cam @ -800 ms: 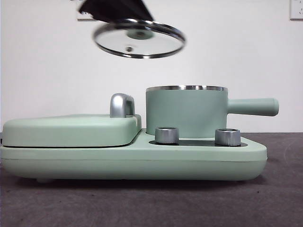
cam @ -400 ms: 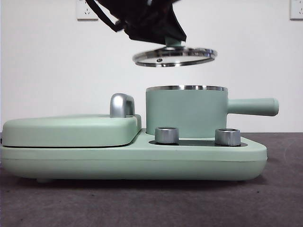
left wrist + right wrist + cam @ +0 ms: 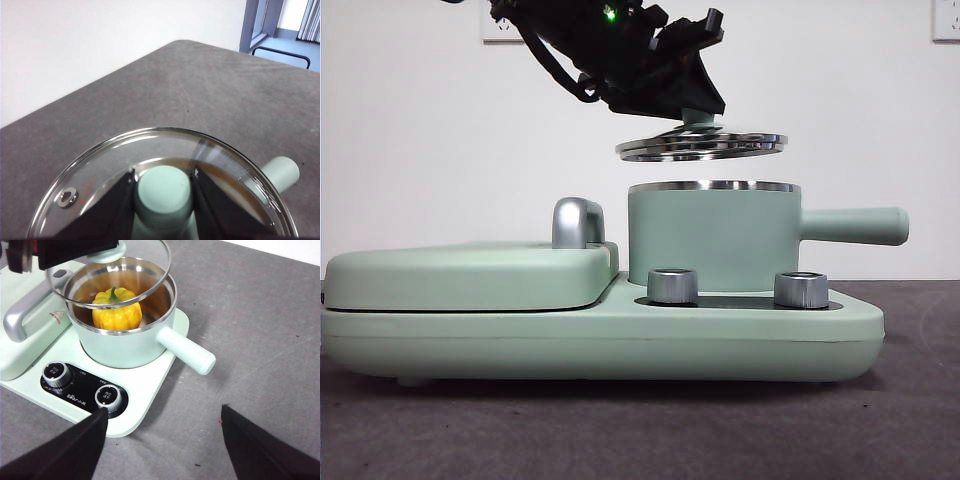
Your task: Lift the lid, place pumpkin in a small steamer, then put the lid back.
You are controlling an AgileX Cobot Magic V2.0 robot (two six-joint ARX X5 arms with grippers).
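Lid (image 3: pixel 701 146): round clear glass disc w/ shiny steel rim, mint-green knob on top, small metal vent eyelet near the edge. It hangs in the air just above the small steamer (image 3: pixel 712 238), not touching, roughly level w/ a slight tilt, centred over the pot mouth. Left gripper (image 3: pixel 692 100) comes in from upper left, black, w/ both jaws clamped on the knob; in left wrist view the smooth matte knob sits pinched btwn the two black jaws (image 3: pixel 164 192).

Pumpkin (image 3: pixel 117 314): glossy yellow-orange, ribbed, curved green stem, sitting inside the steamer on its brushed-steel floor, seen through and under the glass. Not visible in front view, hidden by the pot wall.

Steamer: mint-green matte cylinder, polished steel rim, steel interior, long straight rounded side handle (image 3: pixel 855 225). It stands on the black control-panel end of a wide flat mint appliance base (image 3: pixel 600 345) w/ rounded corners. Two ribbed silver knobs (image 3: pixel 672 285) in front of the pot. Beside it, a flat rounded-rectangle mint cover (image 3: pixel 470 275) w/ a curved chrome handle (image 3: pixel 576 222).

Right gripper (image 3: pixel 162 442): jaws wide apart, holding nothing, above the dark grey textured table (image 3: pixel 260 340), near the base's knob corner, apart from the pot.
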